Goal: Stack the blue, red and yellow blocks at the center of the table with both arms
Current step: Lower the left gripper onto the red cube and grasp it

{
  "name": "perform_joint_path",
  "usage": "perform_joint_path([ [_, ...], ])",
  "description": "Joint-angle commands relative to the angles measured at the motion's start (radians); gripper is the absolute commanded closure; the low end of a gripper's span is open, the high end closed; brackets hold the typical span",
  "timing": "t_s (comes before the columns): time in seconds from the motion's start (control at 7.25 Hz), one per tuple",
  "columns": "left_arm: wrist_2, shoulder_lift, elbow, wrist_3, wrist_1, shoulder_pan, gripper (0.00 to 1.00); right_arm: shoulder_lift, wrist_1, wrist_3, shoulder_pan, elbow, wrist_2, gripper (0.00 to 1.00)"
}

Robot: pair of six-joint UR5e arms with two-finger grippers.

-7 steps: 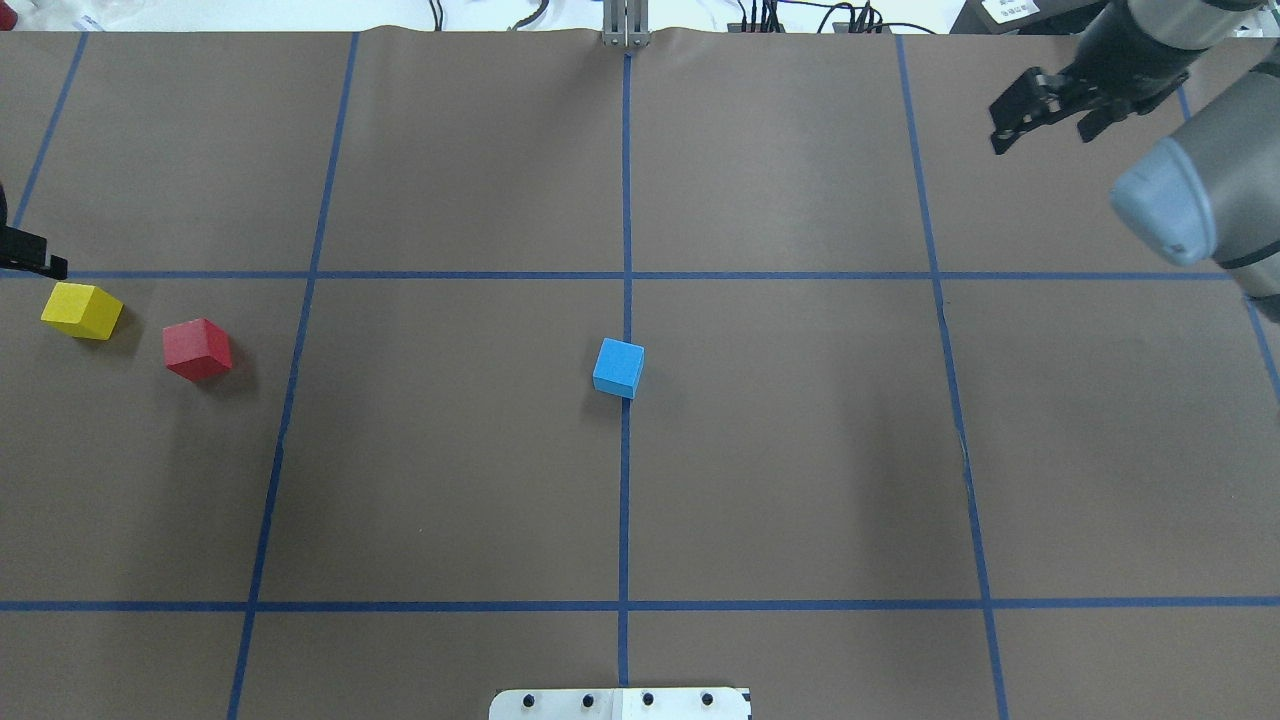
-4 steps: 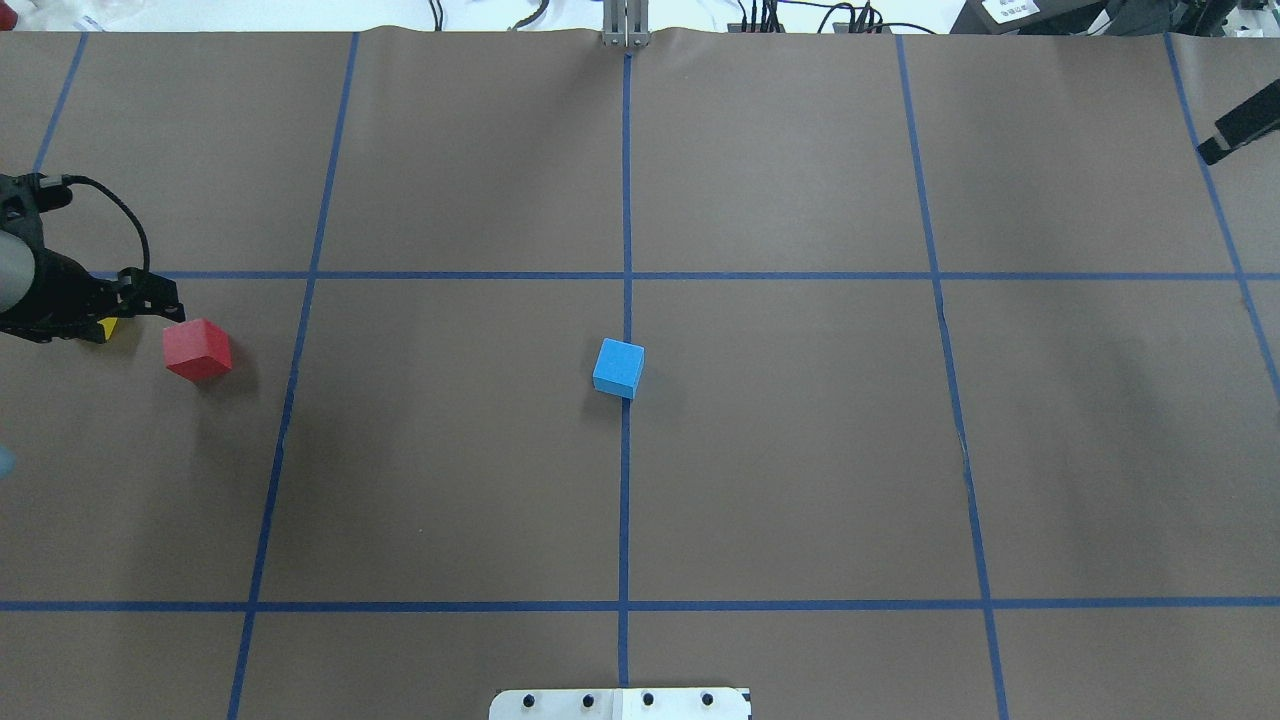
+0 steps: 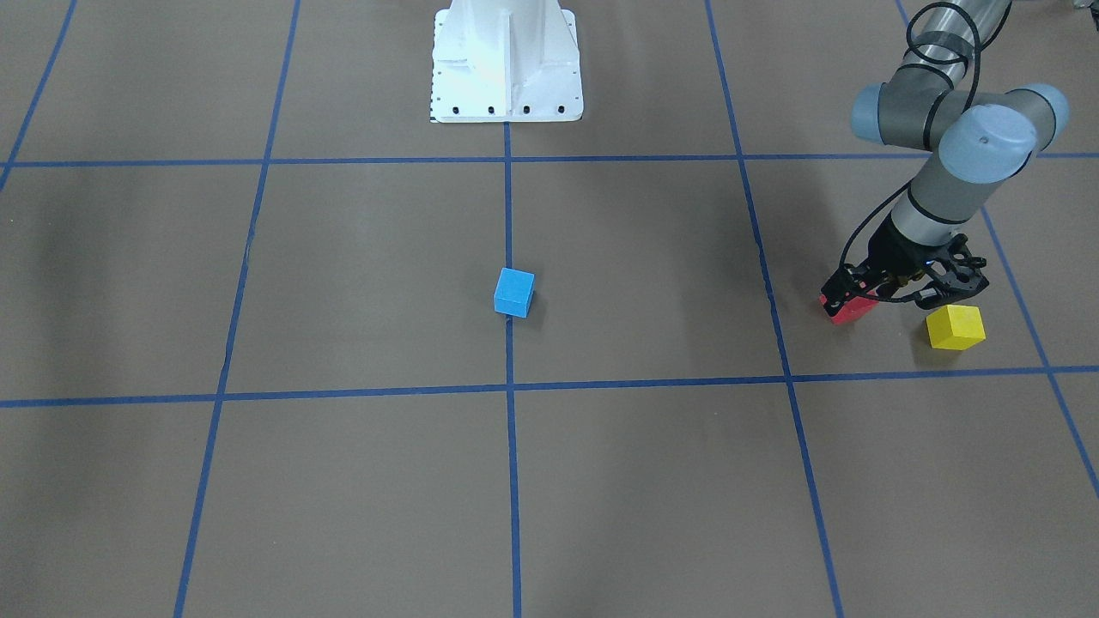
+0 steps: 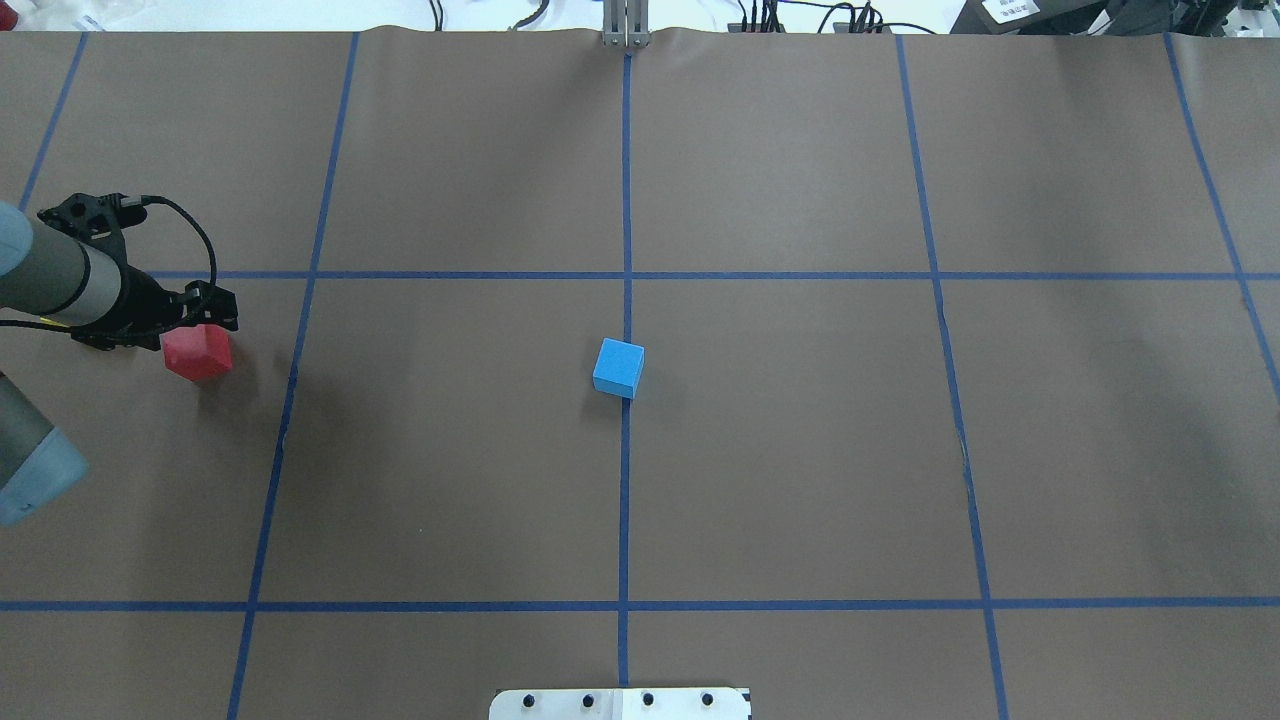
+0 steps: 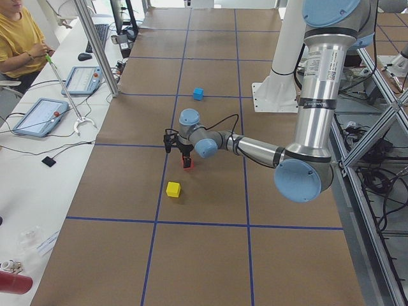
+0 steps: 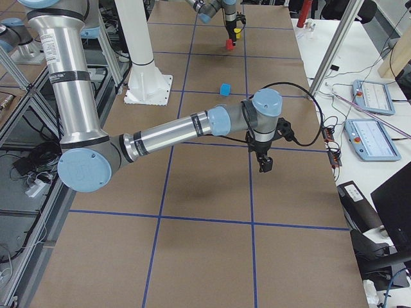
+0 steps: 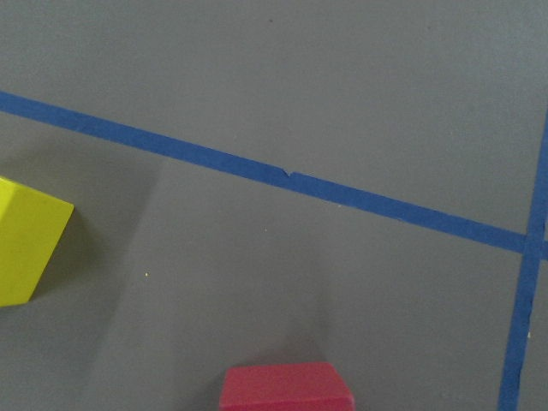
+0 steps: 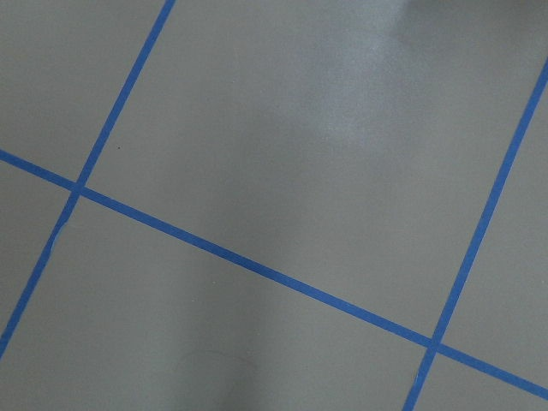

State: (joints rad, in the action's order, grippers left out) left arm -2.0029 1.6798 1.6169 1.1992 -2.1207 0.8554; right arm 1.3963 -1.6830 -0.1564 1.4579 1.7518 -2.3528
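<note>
The blue block sits at the table's centre, also seen in the front view. The red block and the yellow block lie at the far left of the table. The red block also shows in the front view. My left gripper is open and hovers low, right over the red block's far edge, without holding it. In the overhead view the left arm hides the yellow block. The left wrist view shows the red block at the bottom and the yellow block at the left. My right gripper shows only in the exterior right view; I cannot tell if it is open.
Blue tape lines divide the brown table cover into squares. The robot's white base stands at the near middle edge. Tablets and an operator are on a side desk beyond the table.
My left arm has swung in from the left edge, past the yellow block, to over the red block. My right arm has left the overhead view.
</note>
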Motion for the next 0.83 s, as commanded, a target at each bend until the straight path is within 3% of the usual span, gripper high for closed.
perform_joint_path([
  [0.0,0.027,0.009,-0.015,-0.004,0.001,-0.045,0.81,0.004,0.002,-0.002,0.001,0.0,0.006,0.0],
  [0.14,0.027,0.003,0.001,-0.004,0.001,-0.053,1.0,0.006,0.003,-0.002,0.001,0.0,0.007,0.0],
  [0.28,0.01,-0.005,0.044,-0.032,0.008,-0.05,1.0,0.006,0.002,0.0,0.001,0.0,0.007,0.0],
  [0.41,-0.014,0.012,0.098,-0.062,0.119,-0.047,1.0,0.01,0.002,0.003,0.001,-0.002,0.009,0.0],
  [0.69,-0.008,0.2,0.187,-0.067,0.414,-0.049,1.0,0.085,0.006,0.015,0.001,-0.002,0.013,0.0],
])
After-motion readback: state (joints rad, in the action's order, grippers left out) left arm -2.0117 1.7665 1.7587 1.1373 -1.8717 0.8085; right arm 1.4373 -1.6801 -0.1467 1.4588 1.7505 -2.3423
